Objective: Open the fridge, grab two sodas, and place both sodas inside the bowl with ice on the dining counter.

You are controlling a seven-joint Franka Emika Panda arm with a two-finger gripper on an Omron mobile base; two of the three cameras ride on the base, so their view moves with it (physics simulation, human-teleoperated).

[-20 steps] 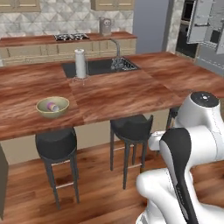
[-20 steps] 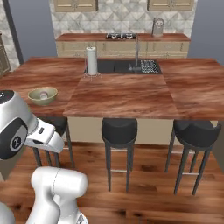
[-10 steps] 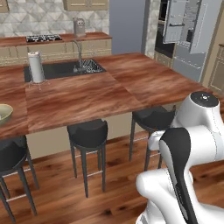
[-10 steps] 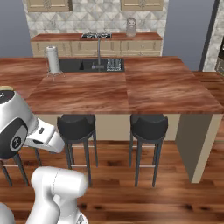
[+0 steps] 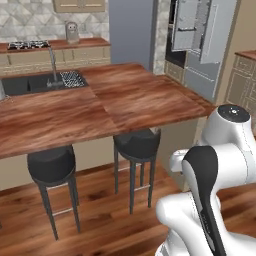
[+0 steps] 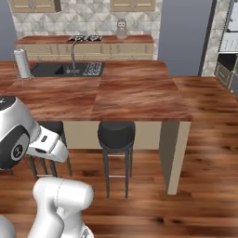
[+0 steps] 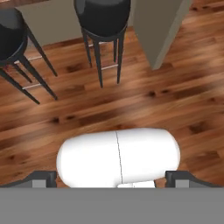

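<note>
Fingers [image 7: 112, 178] spread wide, holding nothing; the two dark tips sit at 7 and 5 o'clock of the hand view, far apart, pointing down at wood floor [image 7: 144, 94].

Fridge [image 5: 204, 37] at 1–2 o'clock of the left base view, pale grey, upper door [image 5: 194, 24] swung open with a vertical bar handle showing, drawer fronts below. In the right base view a sliver of the fridge [image 6: 228, 37] sits at the 1–2 o'clock edge. Interior contents too small to tell.

Dining table [image 5: 95, 107], reddish-brown wood top, spans 9 o'clock to centre of the left base view; inset sink [image 5: 30, 82] and faucet [image 5: 51, 62] at 10 o'clock. Right base view: same table [image 6: 135, 93] centre, sink [image 6: 65, 69] at 10–11 o'clock, paper towel roll [image 6: 22, 63] upright at 9–10 o'clock beside the sink.

Two black stools [image 5: 137, 145] tucked under the table's near edge in the left base view; one stool [image 6: 116, 135] at centre of the right base view; stool tops at 11–12 o'clock of the hand view [image 7: 103, 15].

Wall counter with stove [image 6: 86, 38] at 12 o'clock, kettle-like pot [image 6: 122, 29] on it.
</note>
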